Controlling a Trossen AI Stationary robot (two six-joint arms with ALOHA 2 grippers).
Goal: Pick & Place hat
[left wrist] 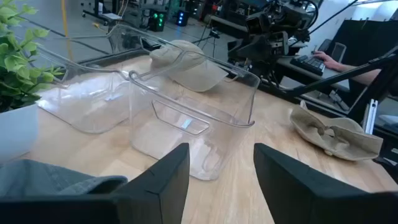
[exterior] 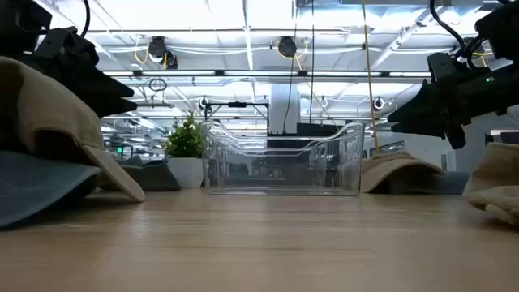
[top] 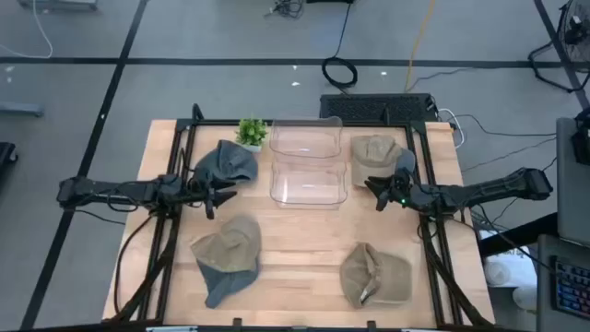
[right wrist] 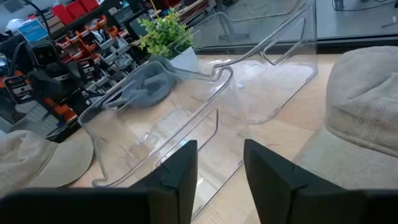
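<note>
Several hats lie crown-up or flat on the wooden table: a grey one [top: 226, 164] at far left, a tan one over a grey one [top: 228, 251] at near left, a tan one [top: 375, 275] at near right, a tan one [top: 376, 153] at far right. My left gripper [top: 224, 195] hovers open just near-side of the far-left grey hat, pointing right. My right gripper [top: 373, 192] hovers open just near-side of the far-right tan hat [right wrist: 367, 118], pointing left at the bins.
Two clear plastic bins [top: 309, 161] stand one behind the other at the table's middle far side. A small potted plant [top: 252, 133] stands at the far edge left of them. Bare wood lies in the middle near part of the table [top: 304, 267].
</note>
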